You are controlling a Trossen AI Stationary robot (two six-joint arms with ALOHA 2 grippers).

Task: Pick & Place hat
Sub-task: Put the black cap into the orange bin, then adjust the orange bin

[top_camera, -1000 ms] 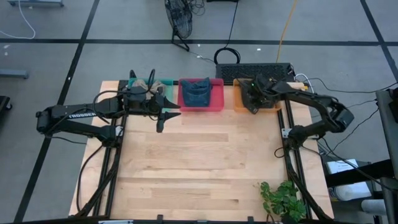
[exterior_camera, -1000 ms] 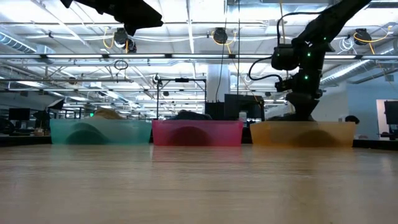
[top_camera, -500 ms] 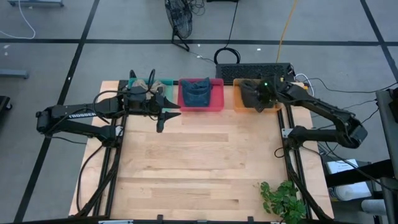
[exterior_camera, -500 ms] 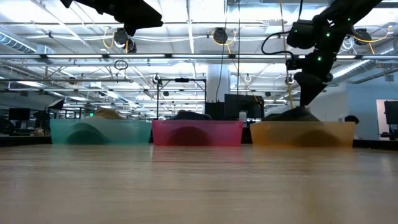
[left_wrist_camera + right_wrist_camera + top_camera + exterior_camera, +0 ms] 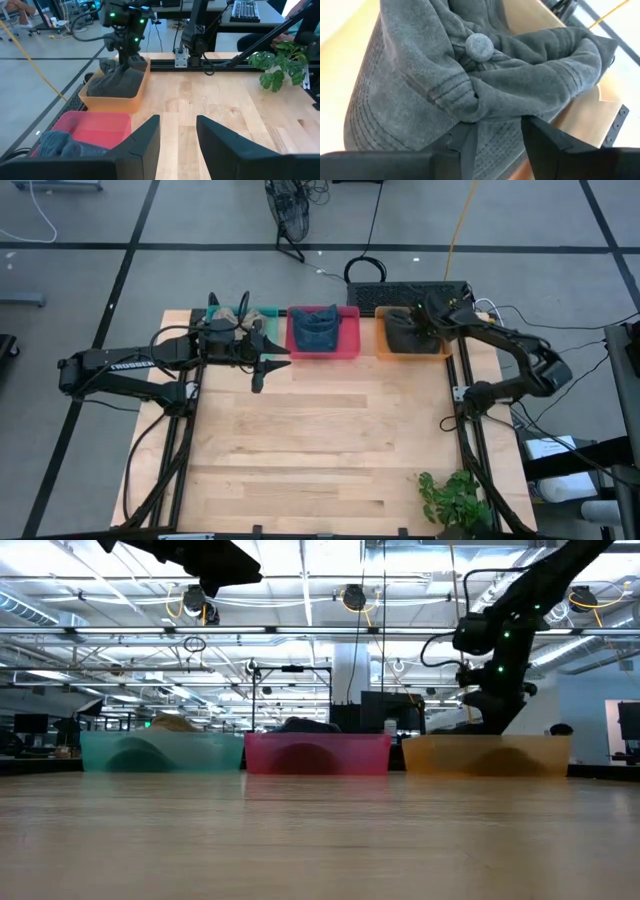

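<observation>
A dark grey cap [image 5: 403, 335] with a button on top [image 5: 480, 46] lies crumpled in the orange bin [image 5: 385, 352] at the table's far right. My right gripper [image 5: 428, 323] is down in that bin, part open at the cap's cloth, as the left wrist view [image 5: 127, 59] also shows. My left gripper [image 5: 265, 368] hovers open above the table in front of the teal bin [image 5: 160, 752] and touches nothing. My right gripper holds its two fingers apart at the cap's crown [image 5: 492, 107], just below the button. It comes from above, pointing down. The cloth rises in a peak to the fingers [image 5: 121, 70], while the cap's lower part rests in the orange bin.
Three bins stand in a row along the far edge: the teal one holds a tan hat [image 5: 232, 320], the pink one [image 5: 322, 357] a blue hat [image 5: 318, 332]. A keyboard [image 5: 410, 295] lies behind the bins. A plant [image 5: 450, 500] stands at the near right corner.
My right gripper rose out of the orange bin, shifted toward the table's right and far edge, then came down again onto the cap. The left arm kept still.
</observation>
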